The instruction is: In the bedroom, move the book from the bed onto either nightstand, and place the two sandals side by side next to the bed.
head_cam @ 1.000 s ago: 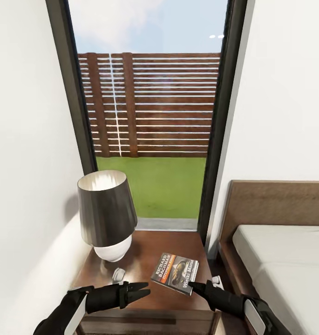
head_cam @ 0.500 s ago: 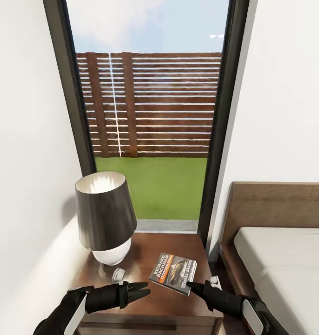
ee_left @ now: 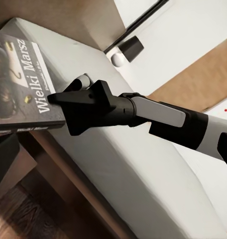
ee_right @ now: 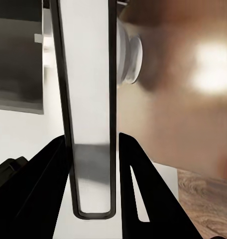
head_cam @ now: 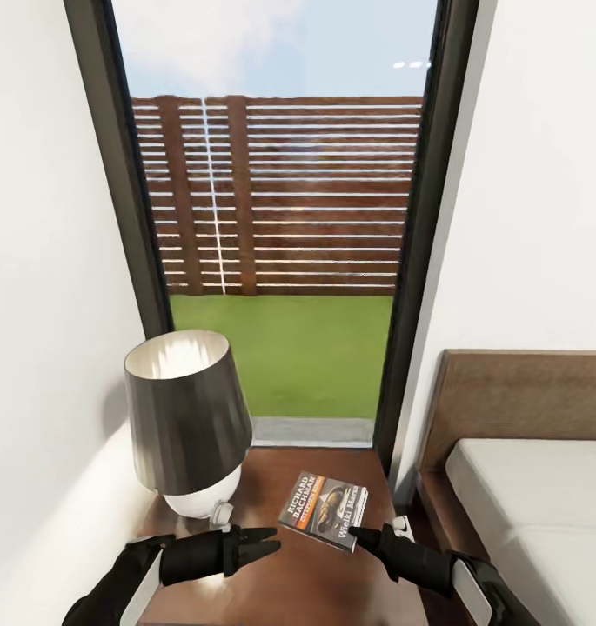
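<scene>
Now book (head_cam: 324,510) above nightstand (head_cam: 289,582), held in right claw (head_cam: 354,530)

The book (ee_left: 21,82) is held flat, its white lettering "Wielki Marsz" legible on the dark cover. The right gripper (ee_left: 56,97) reaches in — its black tip sits right at the book's edge, gripping it. Behind it lies the pale mattress of the bed (ee_left: 143,169), and wood floor (ee_left: 24,214) shows below
</scene>
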Controlling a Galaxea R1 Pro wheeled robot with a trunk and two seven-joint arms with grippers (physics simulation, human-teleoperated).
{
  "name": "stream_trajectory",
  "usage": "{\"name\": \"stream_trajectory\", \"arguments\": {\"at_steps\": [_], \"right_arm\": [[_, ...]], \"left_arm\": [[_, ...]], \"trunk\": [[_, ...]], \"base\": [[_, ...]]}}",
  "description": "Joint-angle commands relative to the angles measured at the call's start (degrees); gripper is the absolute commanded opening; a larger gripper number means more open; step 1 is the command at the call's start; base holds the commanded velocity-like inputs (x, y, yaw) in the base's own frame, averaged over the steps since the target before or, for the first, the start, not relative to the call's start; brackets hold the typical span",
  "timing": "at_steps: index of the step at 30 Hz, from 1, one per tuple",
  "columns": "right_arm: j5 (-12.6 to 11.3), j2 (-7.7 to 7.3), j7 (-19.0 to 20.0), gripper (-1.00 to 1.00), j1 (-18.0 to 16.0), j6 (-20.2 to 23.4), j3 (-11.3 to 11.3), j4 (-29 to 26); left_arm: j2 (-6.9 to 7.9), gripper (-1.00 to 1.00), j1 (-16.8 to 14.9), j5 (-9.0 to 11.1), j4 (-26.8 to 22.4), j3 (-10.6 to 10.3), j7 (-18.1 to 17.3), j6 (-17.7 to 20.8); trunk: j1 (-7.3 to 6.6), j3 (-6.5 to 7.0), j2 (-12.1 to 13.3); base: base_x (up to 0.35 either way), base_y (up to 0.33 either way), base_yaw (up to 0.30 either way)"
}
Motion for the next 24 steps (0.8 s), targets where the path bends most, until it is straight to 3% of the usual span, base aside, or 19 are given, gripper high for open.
{"name": "stream_trajectory", "arguments": {"at_steps": [1,12,24], "right_arm": [[-0.1,0.02,0.1,-1.00,0.0,0.3,-0.2,0.0],[-0.1,0.02,0.1,-1.00,0.0,0.3,-0.1,0.0],[-0.1,0.02,0.1,-1.00,0.0,0.3,-0.2,0.0]], "left_arm": [[0.08,1.00,0.0,0.5,0.0,-0.3,0.0,0.6],[0.08,1.00,0.0,0.5,0.0,-0.2,0.0,0.6],[-0.69,1.00,0.0,0.5,1.8,-0.2,1.8,0.6]], "trunk": [[0.01,-0.06,0.0],[0.01,-0.06,0.0],[2.64,-2.21,-4.8]], "base": [[0.088,0.000,0.000],[0.015,0.000,0.000],[0.000,0.000,0.000]]}}
